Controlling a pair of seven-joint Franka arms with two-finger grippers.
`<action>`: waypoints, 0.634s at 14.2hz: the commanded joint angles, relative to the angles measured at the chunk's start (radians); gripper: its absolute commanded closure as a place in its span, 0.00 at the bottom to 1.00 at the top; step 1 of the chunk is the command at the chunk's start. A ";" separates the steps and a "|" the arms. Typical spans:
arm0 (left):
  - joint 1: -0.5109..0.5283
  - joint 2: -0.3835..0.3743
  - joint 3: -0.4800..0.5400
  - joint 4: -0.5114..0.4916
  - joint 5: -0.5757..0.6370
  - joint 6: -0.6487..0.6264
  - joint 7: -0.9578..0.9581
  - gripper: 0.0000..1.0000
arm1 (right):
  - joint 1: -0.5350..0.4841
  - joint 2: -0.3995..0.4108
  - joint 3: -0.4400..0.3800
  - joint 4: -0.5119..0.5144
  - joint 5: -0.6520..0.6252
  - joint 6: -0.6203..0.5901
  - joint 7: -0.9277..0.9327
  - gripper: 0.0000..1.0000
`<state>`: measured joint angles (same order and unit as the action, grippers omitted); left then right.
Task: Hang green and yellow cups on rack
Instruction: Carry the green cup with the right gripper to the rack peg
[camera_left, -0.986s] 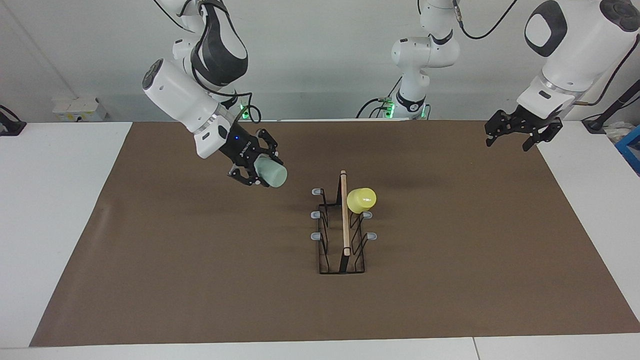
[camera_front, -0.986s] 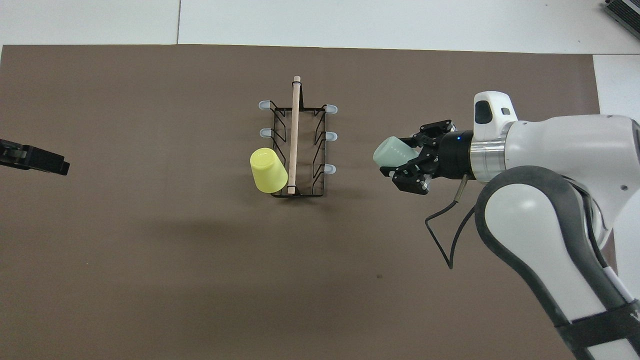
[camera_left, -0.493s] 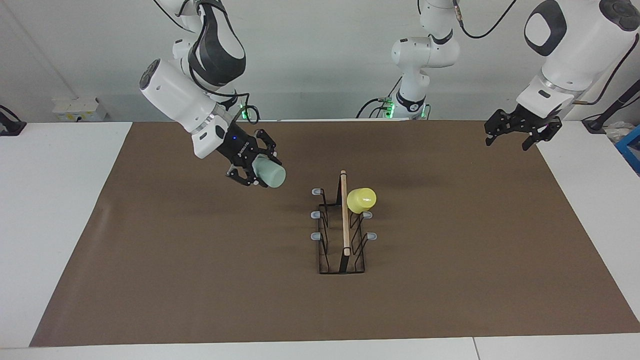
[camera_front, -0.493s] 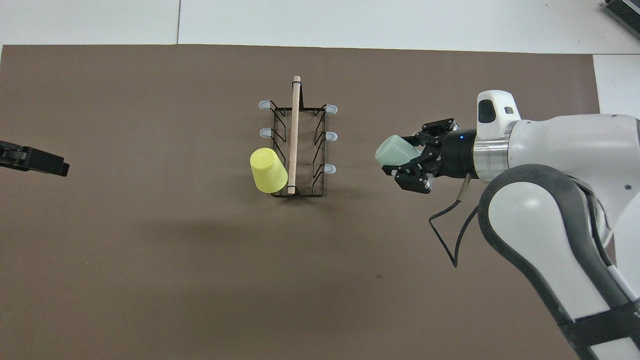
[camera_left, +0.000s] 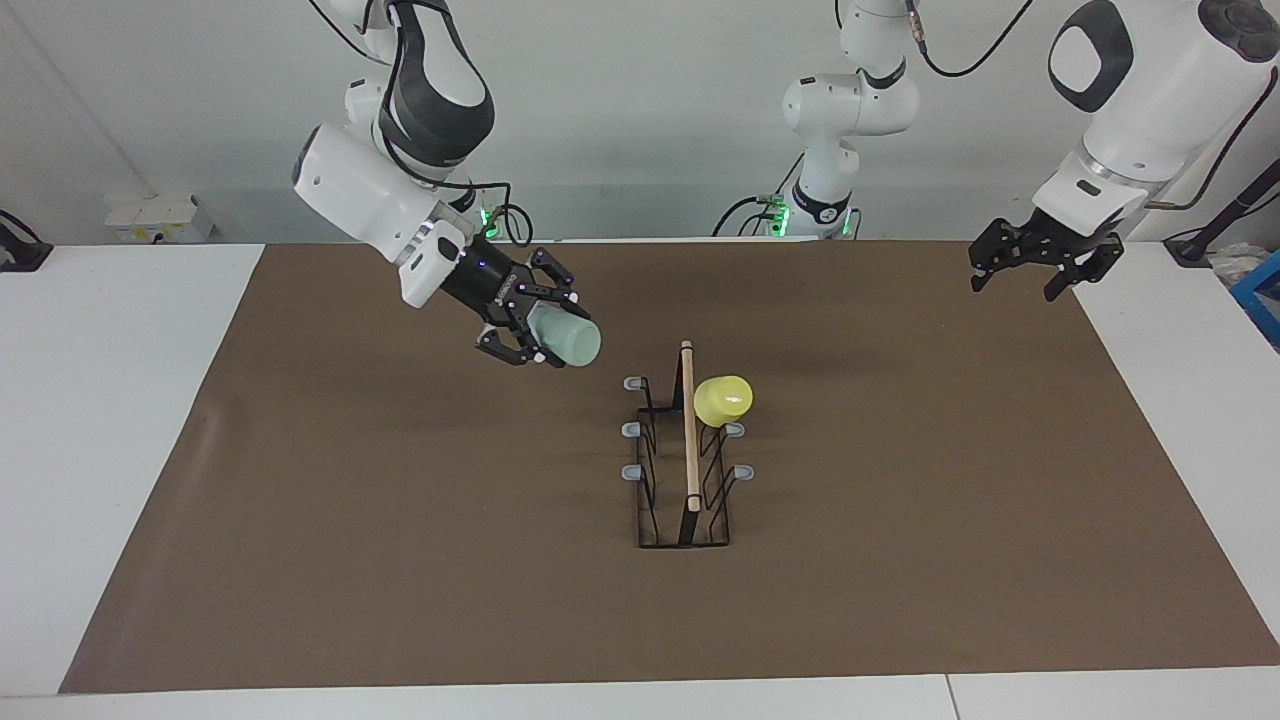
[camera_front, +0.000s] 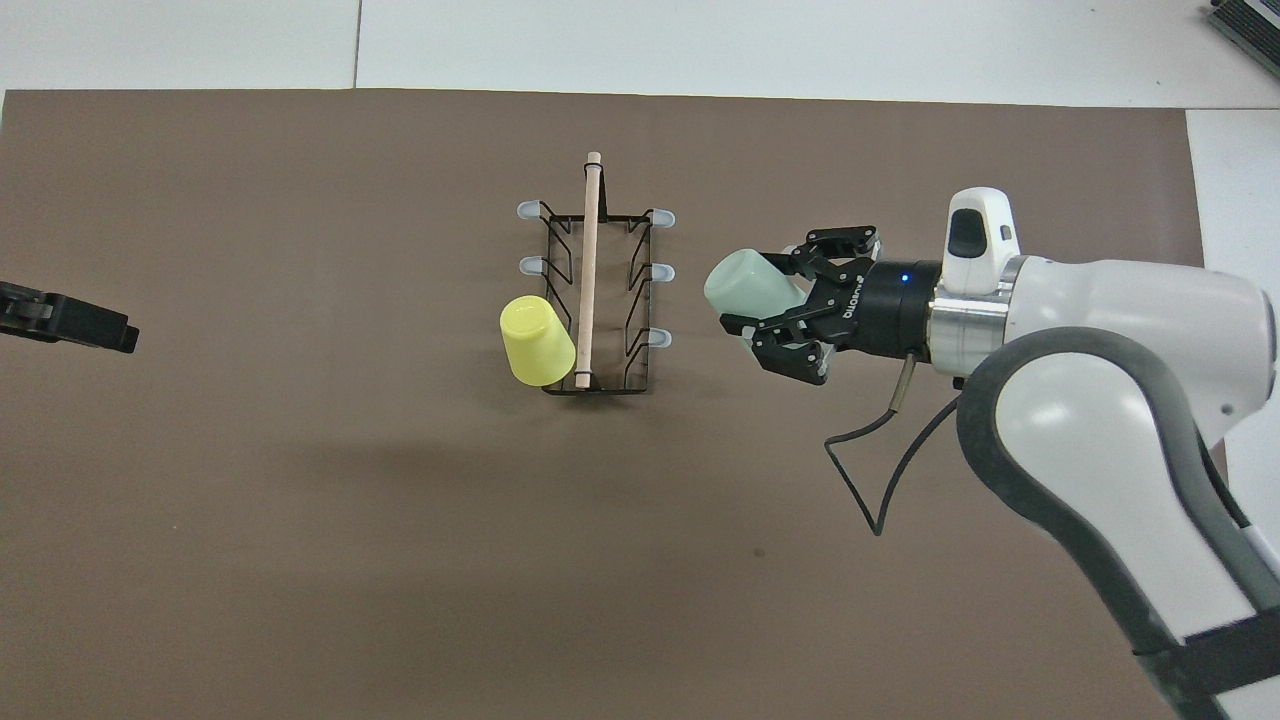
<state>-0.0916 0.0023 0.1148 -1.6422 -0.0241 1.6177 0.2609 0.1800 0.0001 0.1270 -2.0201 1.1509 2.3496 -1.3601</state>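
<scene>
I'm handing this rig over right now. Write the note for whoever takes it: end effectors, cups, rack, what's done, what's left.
Right end effector: shut on the green cup, held on its side in the air over the mat, beside the rack at the right arm's end.
Left end effector: empty, open, waiting raised over the mat's edge at the left arm's end.
Yellow cup: already hung on a prong on the rack's left-arm side, the one nearest the robots.
Left: hang the green cup on a free prong, then release.
</scene>
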 joint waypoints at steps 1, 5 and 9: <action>0.000 -0.030 0.000 -0.033 0.004 0.010 0.001 0.00 | 0.062 -0.055 0.002 -0.072 0.203 0.109 -0.115 1.00; 0.000 -0.030 0.000 -0.033 0.004 0.010 0.001 0.00 | 0.168 -0.071 0.002 -0.129 0.520 0.247 -0.296 0.98; 0.000 -0.030 0.000 -0.033 0.004 0.010 0.001 0.00 | 0.222 -0.035 0.002 -0.127 0.791 0.287 -0.534 0.95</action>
<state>-0.0916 0.0023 0.1148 -1.6422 -0.0241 1.6177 0.2609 0.4082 -0.0295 0.1315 -2.1349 1.8937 2.6350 -1.8316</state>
